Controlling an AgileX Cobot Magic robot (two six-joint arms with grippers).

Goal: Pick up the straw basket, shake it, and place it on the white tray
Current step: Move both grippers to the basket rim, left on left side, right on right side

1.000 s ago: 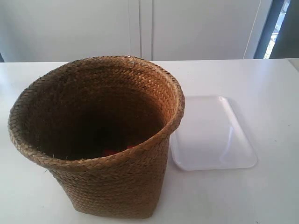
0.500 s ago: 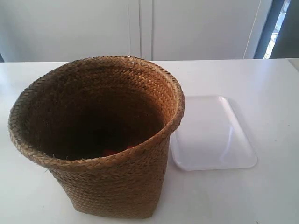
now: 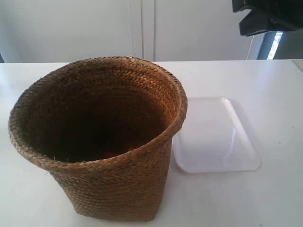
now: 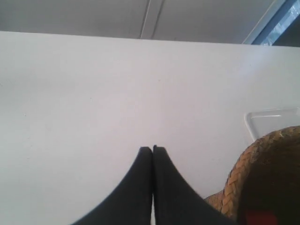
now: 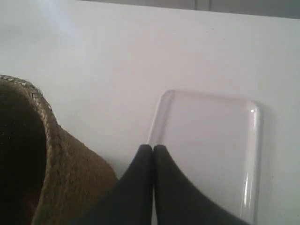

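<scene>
- Exterior view: the straw basket (image 3: 109, 189) stands upright on the tabletop (image 3: 265, 198), not yet lifted, with the white tray (image 3: 218, 137) lying flat just beside it. The flared rim overlaps the tray's edge in the picture, and I cannot tell whether they touch. A dark arm part (image 3: 267, 16) shows high at the exterior view's right, well above the tray. Only this view shows the whole basket, and how much bigger it is than the tray
- Left wrist view: the left hand (image 4: 153, 150) has its fingers pressed together, holding nothing, over bare tabletop with the basket's rim (image 4: 243, 168) near. I judge it must spread first, then pinch the woven rim firmly. A red thing (image 4: 255, 218) down inside the basket shows more plainly here than from outside
- Right wrist view: the right hand (image 5: 153, 147) is likewise pressed together and empty, over the space where basket wall (image 5: 70, 178) and tray (image 5: 211, 140) meet. It shows the tray bare. This hand should likely take the opposite side of the rim; lift straight up so the base clears the tray's rim, then set it down centred
</scene>
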